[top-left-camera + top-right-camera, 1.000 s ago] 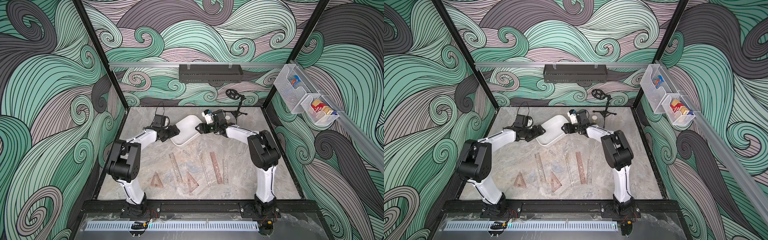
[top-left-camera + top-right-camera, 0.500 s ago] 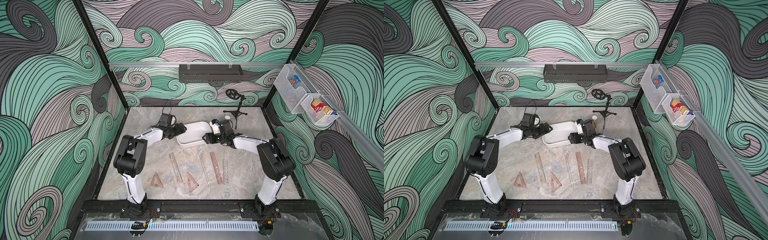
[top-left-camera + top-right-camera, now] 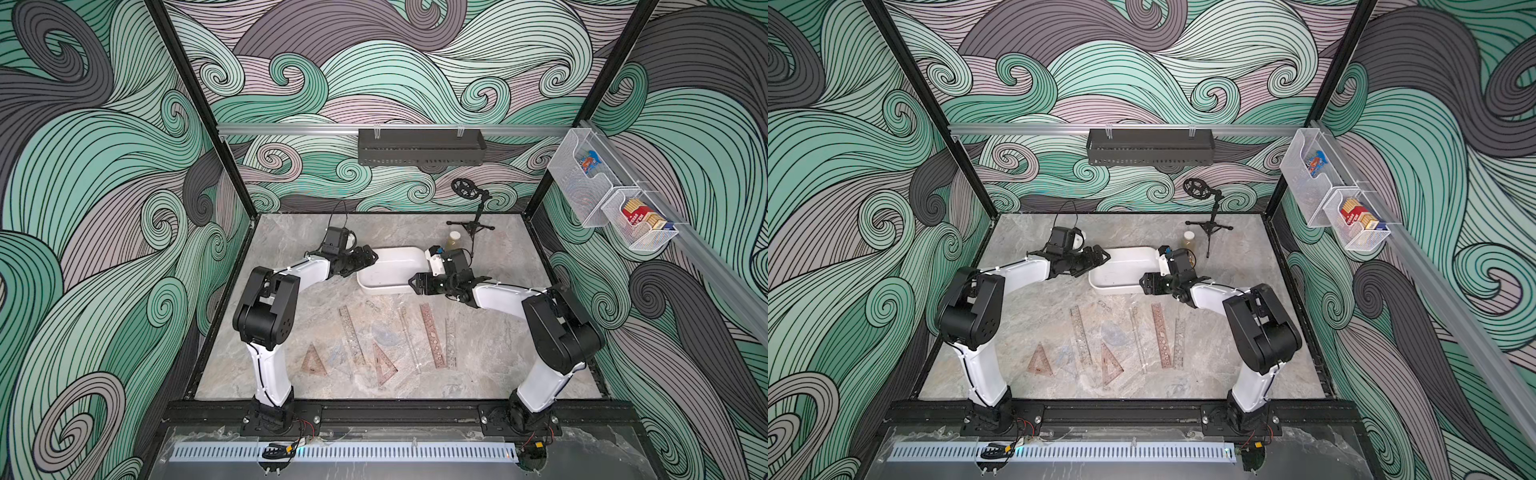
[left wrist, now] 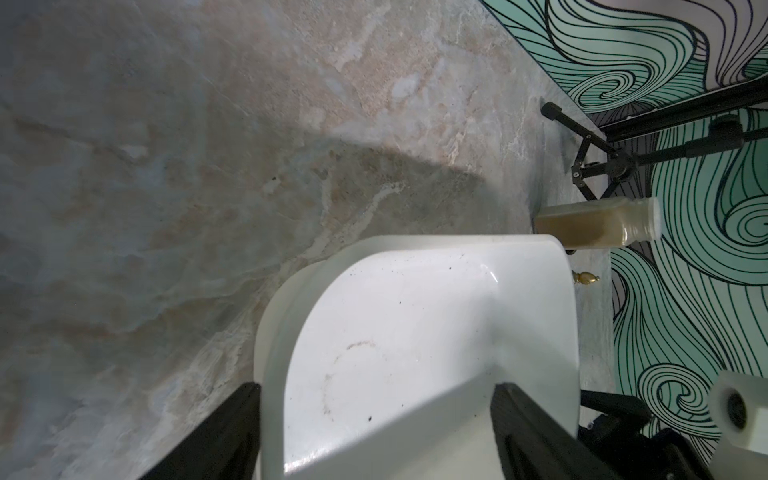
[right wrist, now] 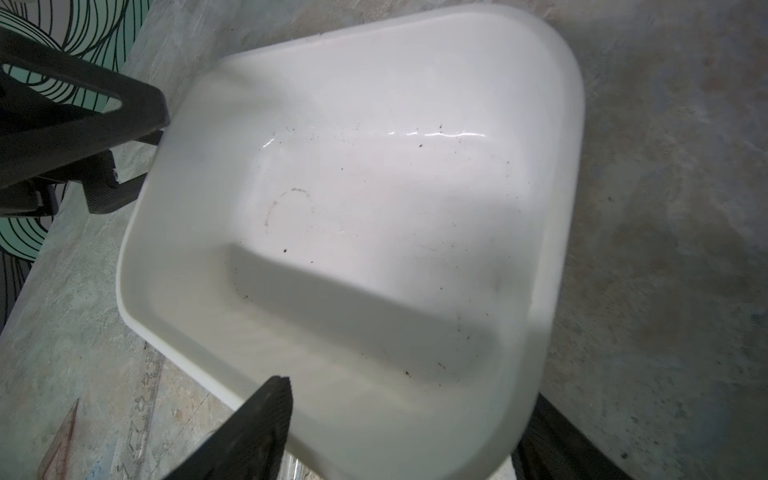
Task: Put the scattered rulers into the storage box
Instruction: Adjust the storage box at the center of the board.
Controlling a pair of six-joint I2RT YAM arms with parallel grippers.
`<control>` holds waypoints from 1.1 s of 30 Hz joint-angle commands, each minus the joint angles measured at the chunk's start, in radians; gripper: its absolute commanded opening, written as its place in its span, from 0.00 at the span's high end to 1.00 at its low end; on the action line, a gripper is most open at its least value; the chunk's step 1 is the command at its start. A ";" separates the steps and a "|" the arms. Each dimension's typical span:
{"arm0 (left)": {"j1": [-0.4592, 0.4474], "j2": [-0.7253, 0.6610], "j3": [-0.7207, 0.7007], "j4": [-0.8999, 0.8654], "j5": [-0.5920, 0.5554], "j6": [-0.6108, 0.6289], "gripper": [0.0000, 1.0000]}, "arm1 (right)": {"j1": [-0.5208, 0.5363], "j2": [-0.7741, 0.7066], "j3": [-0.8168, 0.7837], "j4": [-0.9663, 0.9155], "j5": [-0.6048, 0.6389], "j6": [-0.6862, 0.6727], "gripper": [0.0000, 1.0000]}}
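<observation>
The white storage box (image 3: pixel 390 286) lies crosswise at the middle back of the table, with nothing inside it. My left gripper (image 3: pixel 370 258) is open at its left end; in the left wrist view one finger (image 4: pixel 237 419) stands outside the wall and the other over the inside. My right gripper (image 3: pixel 413 284) is open at the box's near right corner, straddling the wall (image 5: pixel 536 332). Several rulers lie flat in front of the box: a reddish straight ruler (image 3: pixel 432 336), a clear one (image 3: pixel 351 332) and two reddish set squares (image 3: pixel 312 360) (image 3: pixel 384 365).
A bottle of amber liquid (image 3: pixel 454 239) and a small black tripod stand (image 3: pixel 473 224) stand just behind the box's right end. A black perforated tray (image 3: pixel 419 151) hangs on the back wall. Wire baskets (image 3: pixel 615 199) hang on the right wall.
The box has swung from a diagonal lie to crosswise and shifted right. Both arms have moved right along with it. The right jaws have widened a little.
</observation>
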 commanded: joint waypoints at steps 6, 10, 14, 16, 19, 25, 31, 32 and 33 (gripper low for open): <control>-0.014 0.020 0.031 0.012 0.031 0.009 0.12 | 0.009 -0.049 -0.020 0.052 0.004 0.012 0.14; 0.001 -0.019 0.021 -0.011 -0.013 0.025 0.12 | -0.004 -0.078 -0.032 0.040 0.029 0.000 0.11; 0.007 -0.068 0.017 -0.042 -0.072 0.057 0.11 | -0.010 -0.110 -0.041 -0.011 0.072 -0.028 0.06; 0.007 -0.094 0.006 -0.066 -0.089 0.070 0.11 | -0.013 -0.129 -0.042 -0.062 0.094 -0.046 0.05; 0.006 -0.174 -0.077 -0.081 -0.099 0.076 0.11 | -0.008 -0.207 -0.070 -0.127 0.113 -0.057 0.09; -0.005 -0.390 -0.273 -0.148 -0.169 0.156 0.18 | 0.177 -0.405 -0.197 -0.230 0.314 -0.018 0.30; -0.033 -0.519 -0.363 -0.232 -0.182 0.237 0.31 | 0.387 -0.356 -0.213 -0.308 0.376 0.072 0.43; -0.034 -0.524 -0.361 -0.249 -0.182 0.249 0.31 | 0.411 -0.341 -0.210 -0.315 0.376 0.082 0.45; -0.034 -0.526 -0.359 -0.267 -0.185 0.265 0.31 | 0.436 -0.323 -0.206 -0.319 0.372 0.093 0.45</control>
